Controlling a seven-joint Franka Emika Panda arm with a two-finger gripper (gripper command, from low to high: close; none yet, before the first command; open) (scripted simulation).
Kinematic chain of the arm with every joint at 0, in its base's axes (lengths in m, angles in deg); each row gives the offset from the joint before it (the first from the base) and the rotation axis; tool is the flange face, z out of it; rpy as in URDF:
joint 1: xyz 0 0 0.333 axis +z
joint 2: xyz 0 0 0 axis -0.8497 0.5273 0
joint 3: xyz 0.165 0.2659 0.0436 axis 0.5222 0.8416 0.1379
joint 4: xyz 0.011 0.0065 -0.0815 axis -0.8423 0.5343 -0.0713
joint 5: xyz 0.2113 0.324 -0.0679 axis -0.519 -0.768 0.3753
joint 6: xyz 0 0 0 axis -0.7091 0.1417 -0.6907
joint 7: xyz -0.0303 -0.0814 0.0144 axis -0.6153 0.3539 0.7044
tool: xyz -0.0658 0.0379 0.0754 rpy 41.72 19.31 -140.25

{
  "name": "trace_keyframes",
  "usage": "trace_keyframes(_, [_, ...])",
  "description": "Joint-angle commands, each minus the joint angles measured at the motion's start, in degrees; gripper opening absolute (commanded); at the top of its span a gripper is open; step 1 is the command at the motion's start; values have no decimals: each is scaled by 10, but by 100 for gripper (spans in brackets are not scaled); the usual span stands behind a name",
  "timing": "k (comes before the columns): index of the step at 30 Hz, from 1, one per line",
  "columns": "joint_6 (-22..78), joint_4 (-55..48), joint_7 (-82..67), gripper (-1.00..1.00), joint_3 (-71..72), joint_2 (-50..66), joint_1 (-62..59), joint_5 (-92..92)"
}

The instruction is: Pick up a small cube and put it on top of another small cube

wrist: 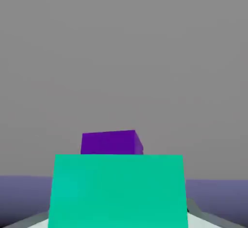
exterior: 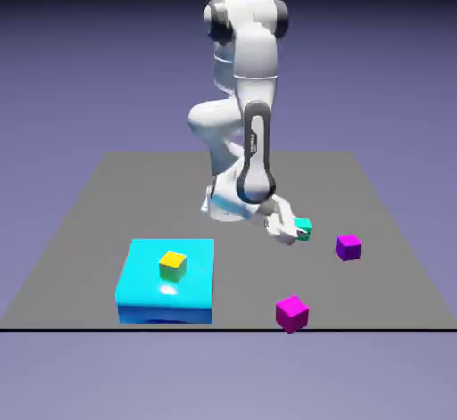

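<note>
Claw (exterior: 297,229) work first: it is pinching the teal cube (exterior: 303,228), holding it off the grey desk (exterior: 107,195) at the end of the white arm (exterior: 254,155), which bends down from its base and reaches toward the exterior view's right. In the hand view the teal cube (wrist: 118,190) fills the lower middle of the picture, large and square-on, and it hides most of the fingers; only thin pale slivers show at its lower corners, so the grip itself is hard to read there, though the cube appears to sit squarely between them. Just above the teal cube's top edge in that view sits the purple cube (wrist: 111,142), farther off, resting on the desk. In the exterior view the purple cube (exterior: 348,247) lies near the held cube, to its right and a little lower in the picture, the two apart and not touching. A pink cube (exterior: 292,312) rests near the desk's front edge, below the claw in the picture. Well apart, on the exterior view's left, a flat cyan block (exterior: 147,293) lies on the desk with a yellow cube (exterior: 172,266) resting on its top face.
</note>
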Motion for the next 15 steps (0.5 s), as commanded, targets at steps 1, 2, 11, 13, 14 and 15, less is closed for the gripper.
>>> trace_keyframes(1, [-1,0,4,-100,6,-4,15,-23])
trace_keyframes(2, [-2,1,6,-100,10,-7,28,-48])
trace_keyframes(11, [13,2,12,-100,22,-24,109,-255])
trace_keyframes(13, [17,-13,7,-100,27,-3,113,-267])
trace_keyframes(14, [21,-28,3,-100,32,18,118,-278])
trace_keyframes(15, [26,-43,-2,-100,37,39,122,-290])
